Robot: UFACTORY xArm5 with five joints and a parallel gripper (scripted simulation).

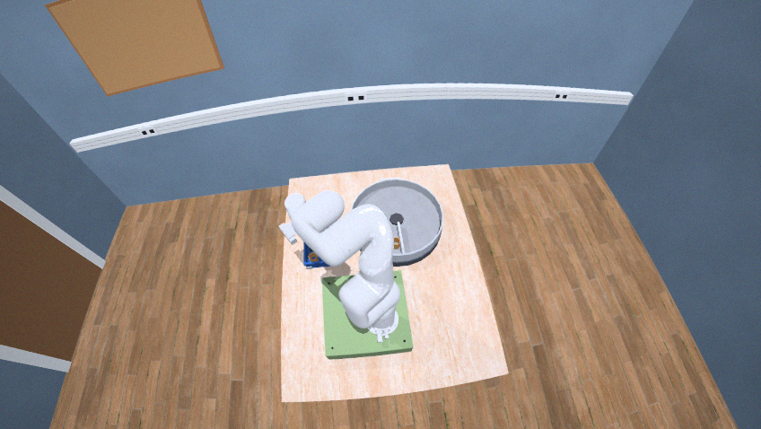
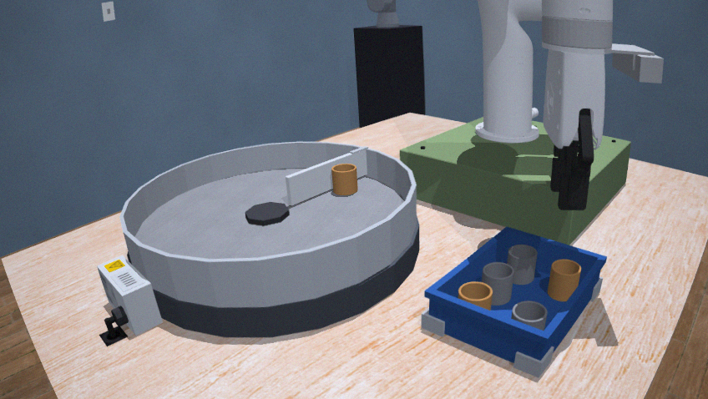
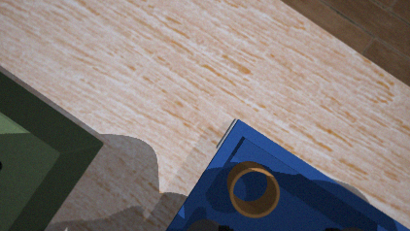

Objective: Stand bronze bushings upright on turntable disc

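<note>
A pale wooden table [image 2: 297, 366] with an orange-streaked grain is seen standing on a plank floor [image 1: 160, 319]. Three things are carried directly on its top. A green base plate [image 2: 602, 173] is set toward one end. A turntable [image 2: 277, 277] with a grey rim wall and a dark lower band is placed toward the other end, and a small grey control box [image 2: 129, 295] with a yellow warning label is fixed at its side, resting on the table top. A blue crate [image 2: 488, 324] on grey corner feet is set near the turntable and just in front of the base plate. Shadows are cast on the wood beside the crate and base plate.
</note>
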